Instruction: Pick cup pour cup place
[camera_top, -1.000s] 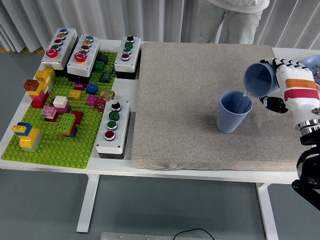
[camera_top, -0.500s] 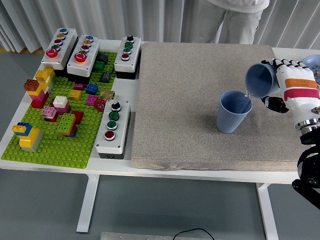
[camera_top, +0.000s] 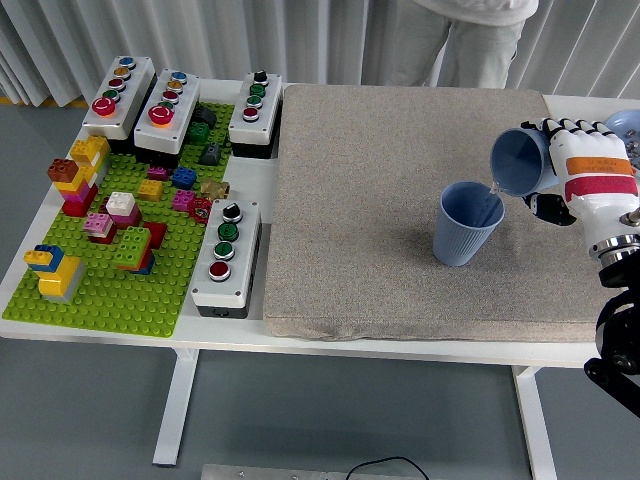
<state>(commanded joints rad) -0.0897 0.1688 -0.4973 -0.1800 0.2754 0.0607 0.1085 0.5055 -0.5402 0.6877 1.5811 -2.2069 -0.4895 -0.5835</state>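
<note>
I have the right hand (camera_top: 580, 175) wrapped around a light blue cup (camera_top: 520, 163), tipped well over with its mouth turned down and away from the wrist. Just below and beyond the fingers (camera_top: 560, 128) stands the second blue cup (camera_top: 468, 222), upright on the grey mat (camera_top: 380, 200), and a thin stream runs from the tilted rim into it. By my reading, the pick is done and the pour is underway. What is left is to bring the held cup upright and set it down on the mat. My left hand is out of view.
</note>
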